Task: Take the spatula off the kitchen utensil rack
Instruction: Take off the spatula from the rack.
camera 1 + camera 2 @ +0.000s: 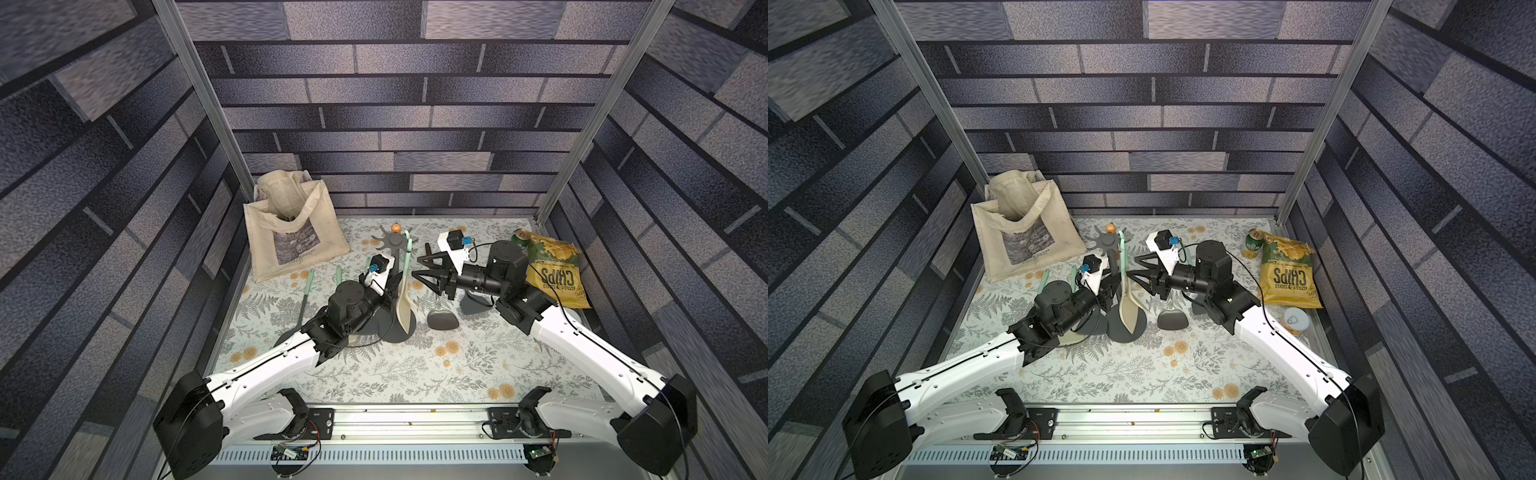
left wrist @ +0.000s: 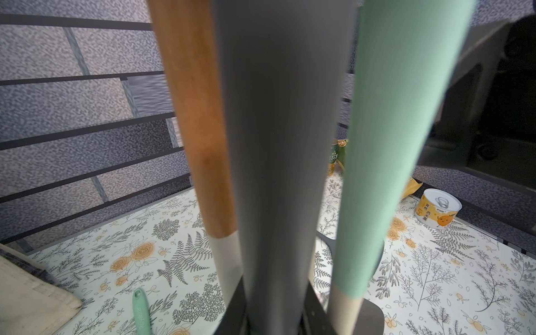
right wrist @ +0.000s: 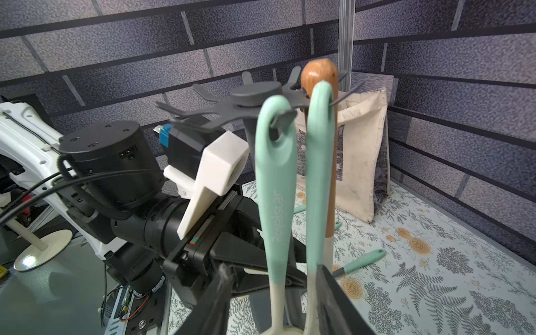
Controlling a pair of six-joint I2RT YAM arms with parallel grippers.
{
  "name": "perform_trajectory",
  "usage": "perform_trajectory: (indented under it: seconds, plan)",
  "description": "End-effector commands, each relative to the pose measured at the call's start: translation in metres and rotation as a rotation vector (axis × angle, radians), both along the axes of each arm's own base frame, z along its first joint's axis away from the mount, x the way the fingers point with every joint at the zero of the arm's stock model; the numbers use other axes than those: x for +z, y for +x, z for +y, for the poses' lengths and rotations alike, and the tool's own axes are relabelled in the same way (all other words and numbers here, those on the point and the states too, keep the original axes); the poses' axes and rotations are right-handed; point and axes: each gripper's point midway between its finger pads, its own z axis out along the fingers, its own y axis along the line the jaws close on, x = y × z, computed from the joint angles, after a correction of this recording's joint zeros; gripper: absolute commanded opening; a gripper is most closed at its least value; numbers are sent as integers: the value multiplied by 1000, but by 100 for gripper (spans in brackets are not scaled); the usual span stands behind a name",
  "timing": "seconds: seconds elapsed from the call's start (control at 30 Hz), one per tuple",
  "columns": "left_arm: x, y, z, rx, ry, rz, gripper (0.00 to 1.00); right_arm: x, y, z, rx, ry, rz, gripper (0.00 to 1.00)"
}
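The kitchen utensil rack (image 1: 395, 336) stands near the middle of the floral-printed surface (image 1: 415, 374). It is matte dark grey, with a round flat base, a thin upright pole (image 2: 278, 145) and a star-shaped ring of hooks (image 1: 386, 242) on top. The spatula (image 1: 403, 309) hangs on the rack, from a hook on the side facing the right hand (image 1: 419, 261). Its smooth mint-green handle loops over the hook and runs down to a cream, paddle-shaped blade in front of the base.

The left hand (image 1: 386, 286) is closed on the pole below the ring. In the left wrist view we see the grey pole run straight between dark fingers (image 2: 232, 313), with a glossy wooden-handled utensil (image 2: 200, 116) on one side and a mint handle (image 2: 391, 145) on the other.

The right hand is open, its black wedge-shaped fingers spread. In the right wrist view two mint handles hang between them from neighbouring hooks: a Royalstar-embossed handle (image 3: 275, 208) and a plain handle (image 3: 316, 174). We cannot tell which carries the blade seen from above, nor whether a finger touches either.

A dark grey turner head (image 1: 442, 319) lies flat on the surface just beside the base. A limp canvas tote bag (image 1: 291, 245) stands at the back on the robot's left, and a crinkled yellow-green chips bag (image 1: 552, 274) lies on its right.
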Motion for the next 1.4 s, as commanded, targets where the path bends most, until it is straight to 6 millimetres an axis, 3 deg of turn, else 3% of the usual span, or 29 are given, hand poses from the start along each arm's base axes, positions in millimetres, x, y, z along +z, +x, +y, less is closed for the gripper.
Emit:
perform_trajectory:
  seconds: [0.0, 0.43, 0.47, 0.63, 0.77, 0.93, 1.37]
  plan:
    - [-10, 0, -3, -3, 60, 17, 14, 19, -1, 6, 10, 26, -61, 49]
    - [-11, -3, -5, -6, 69, 10, 14, 16, -4, 23, 59, 16, -54, 47]
    - [-11, -3, -6, -7, 68, 10, 14, 31, -4, 25, 62, 34, -79, 47]
    - [-10, -3, -7, -12, 69, 7, 14, 25, -3, 32, 71, 18, -73, 45]
    - [-11, -3, -6, -7, 74, 5, 14, 24, -4, 33, 70, 7, -73, 37]
    - [-12, -3, -6, -4, 81, 6, 14, 23, -9, 29, 65, -13, -69, 17]
    - [-15, 2, -1, 25, 98, 11, 14, 24, -25, 13, 34, -50, -85, 4]
